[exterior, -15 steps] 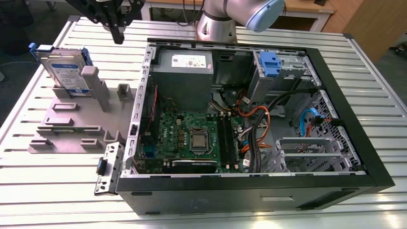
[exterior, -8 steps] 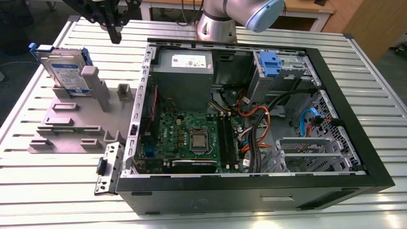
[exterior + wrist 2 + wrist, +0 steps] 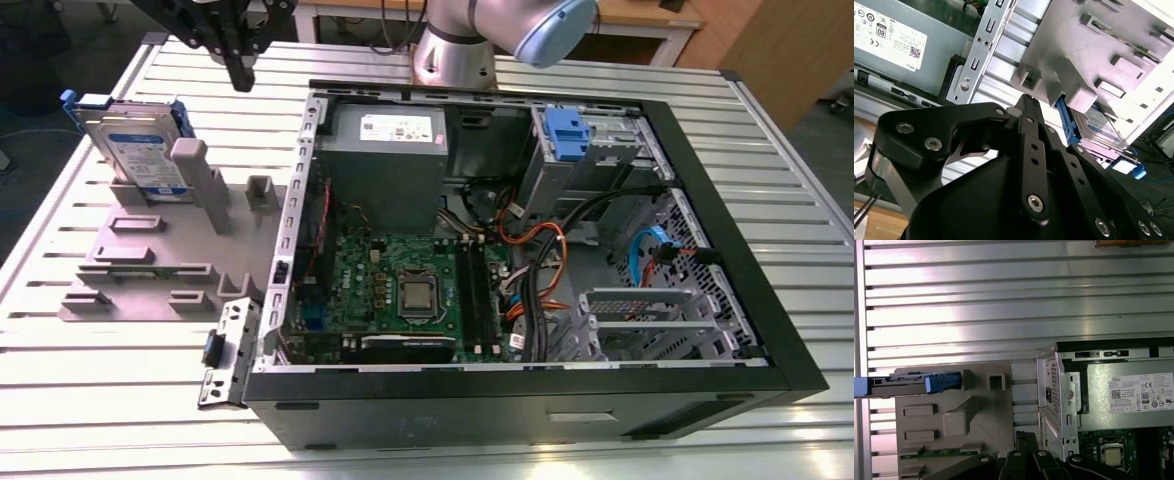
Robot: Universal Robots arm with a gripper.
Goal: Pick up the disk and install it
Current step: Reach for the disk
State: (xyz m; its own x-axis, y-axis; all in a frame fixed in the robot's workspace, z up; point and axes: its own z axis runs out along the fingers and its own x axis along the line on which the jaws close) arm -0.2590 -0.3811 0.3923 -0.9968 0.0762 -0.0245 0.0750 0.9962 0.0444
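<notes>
Slatted table [image 3: 107, 400]: disk [image 3: 134, 150] stands upright in grey holder [image 3: 147, 260] for easy grabbing, gripper [image 3: 242, 82] nearby, jaws closed, empty.

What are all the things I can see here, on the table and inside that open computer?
disk: one, silver in a blue carrier, standing on edge in the holder, at the exterior view's left
holder: one, grey, on the table beside the case
computer case: one, black, lying open on the table
power supply: one, grey with a white label, inside the case
circuit board: one, green, on the case floor
bracket: one, blue, in a bay inside the case
cables: several, orange, blue and black, inside the case
table: one, silver, slatted, under everything
arm: one, silver-grey with a blue cap, behind the case
tool: one, black, shut and empty, above the table near the disk
</notes>
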